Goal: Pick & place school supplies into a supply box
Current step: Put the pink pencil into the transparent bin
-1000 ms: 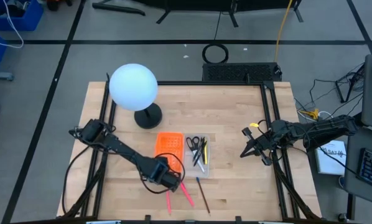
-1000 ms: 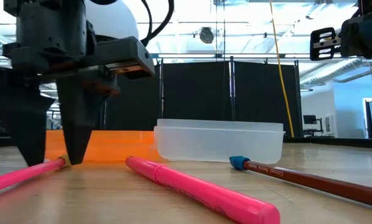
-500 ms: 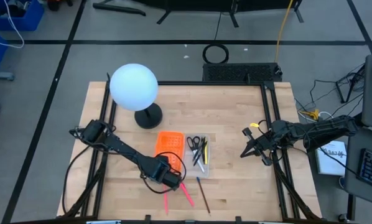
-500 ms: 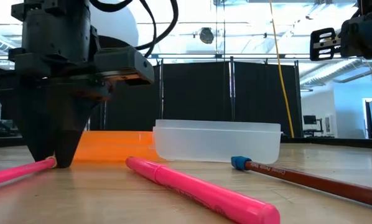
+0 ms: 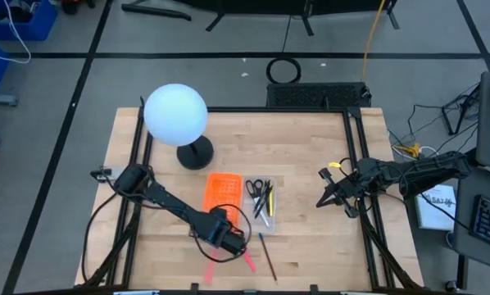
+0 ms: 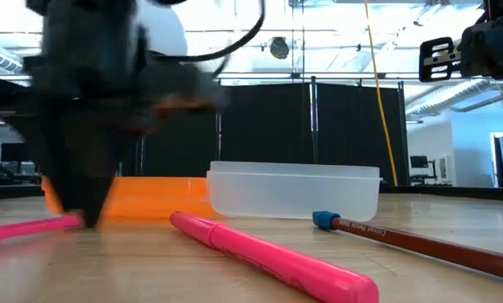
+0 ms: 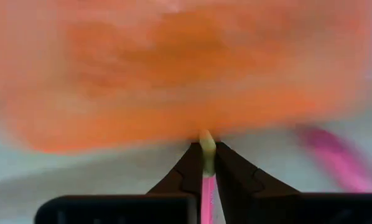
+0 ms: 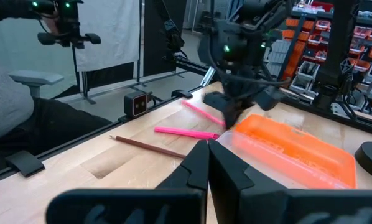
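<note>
**Inspector:** High view first.

**Operator:** My left gripper (image 5: 229,243) sits low at the table's (image 5: 310,156) near edge, just in front of the orange panel (image 5: 223,191). The box (image 5: 264,215) adjoins that panel, with scissors (image 5: 254,188) and several pens inside. A pink marker (image 5: 247,259) and a brown pencil (image 5: 267,256) lie on the wood in front of the box. My right gripper (image 5: 325,199) waits by the right edge, well apart from the box.

**Inspector:** Low view?

**Operator:** The left gripper (image 6: 87,215) is blurred, tips down at the table on the end of a pink pen (image 6: 29,227). The marker (image 6: 268,255) and the pencil (image 6: 411,241) lie before the clear box (image 6: 293,192).

**Inspector:** Left wrist?

**Operator:** My fingers (image 7: 229,174) are clamped on the pink pen (image 7: 206,180), its pale tip just past them, the orange panel (image 7: 173,74) close ahead.

**Inspector:** Right wrist?

**Operator:** That gripper (image 8: 209,163) has its fingers together, holding nothing. Beyond it are the panel (image 8: 285,146), marker (image 8: 186,131), pencil (image 8: 148,147) and my left arm.
</note>
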Controlling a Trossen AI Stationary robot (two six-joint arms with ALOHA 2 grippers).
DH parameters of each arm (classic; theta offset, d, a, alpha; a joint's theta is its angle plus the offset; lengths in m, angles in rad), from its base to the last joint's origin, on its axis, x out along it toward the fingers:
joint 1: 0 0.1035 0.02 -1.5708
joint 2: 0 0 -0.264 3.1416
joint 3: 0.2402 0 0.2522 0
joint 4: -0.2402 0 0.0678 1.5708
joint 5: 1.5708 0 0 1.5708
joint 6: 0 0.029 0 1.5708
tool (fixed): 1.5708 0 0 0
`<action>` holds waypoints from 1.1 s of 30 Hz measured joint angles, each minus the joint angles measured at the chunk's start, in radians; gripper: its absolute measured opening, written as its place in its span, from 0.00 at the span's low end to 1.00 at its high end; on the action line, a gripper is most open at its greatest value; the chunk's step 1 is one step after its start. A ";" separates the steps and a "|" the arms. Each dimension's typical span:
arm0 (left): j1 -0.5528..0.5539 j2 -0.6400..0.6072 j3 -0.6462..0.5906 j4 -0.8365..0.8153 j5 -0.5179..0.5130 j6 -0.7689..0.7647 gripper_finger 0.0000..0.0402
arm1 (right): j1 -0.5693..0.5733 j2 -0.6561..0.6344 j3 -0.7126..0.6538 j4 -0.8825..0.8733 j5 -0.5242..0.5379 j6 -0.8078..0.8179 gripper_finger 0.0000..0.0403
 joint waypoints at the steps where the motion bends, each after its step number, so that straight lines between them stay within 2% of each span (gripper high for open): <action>1: -0.002 0.001 0.014 0.015 0.008 0.002 0.09 | 0.000 0.000 0.000 0.000 0.000 0.000 0.00; 9: -0.011 -0.004 0.155 -0.021 0.013 0.060 0.05 | 0.000 0.000 0.000 0.000 0.000 -0.001 0.00; 19: 0.076 -0.005 0.314 -0.175 -0.032 0.133 0.08 | 0.000 0.000 0.000 0.004 0.000 -0.002 0.00; 33: 0.262 -0.007 0.351 -0.201 -0.042 0.378 0.09 | 0.000 0.000 0.000 0.004 0.000 -0.006 0.00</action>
